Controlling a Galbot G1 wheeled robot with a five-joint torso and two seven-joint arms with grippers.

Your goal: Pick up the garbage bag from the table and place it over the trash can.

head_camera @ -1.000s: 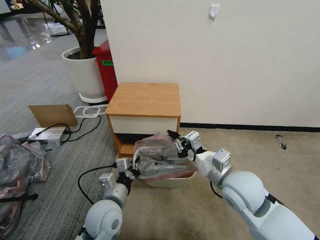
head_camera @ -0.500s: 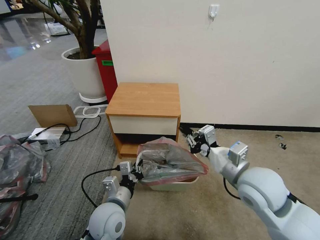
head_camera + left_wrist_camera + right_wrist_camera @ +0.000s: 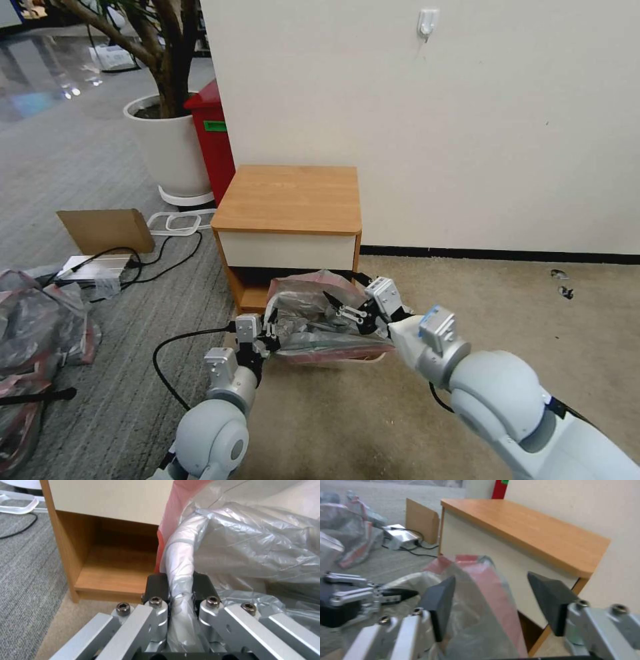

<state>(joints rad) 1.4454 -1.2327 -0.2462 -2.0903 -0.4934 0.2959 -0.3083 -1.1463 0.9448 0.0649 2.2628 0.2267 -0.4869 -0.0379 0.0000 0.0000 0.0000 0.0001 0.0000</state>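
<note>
while left claw [image 3: 180, 586] pinches garbage bag [image 3: 253, 542], right claw [image 3: 491, 605] gapes.

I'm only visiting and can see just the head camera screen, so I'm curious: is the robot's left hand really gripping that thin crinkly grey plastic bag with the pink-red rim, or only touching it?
Observer: Gripping. In the left wrist view the left hand has its black pads closed on the trash can's rim through the thin crinkly grey plastic garbage bag.
Visitor: And the right hand?
Observer: Open. In the right wrist view the right hand has its dark pads spread wide, and the bag's pink-red rim stands up between them, in front of the light-brown wooden nightstand.
</note>
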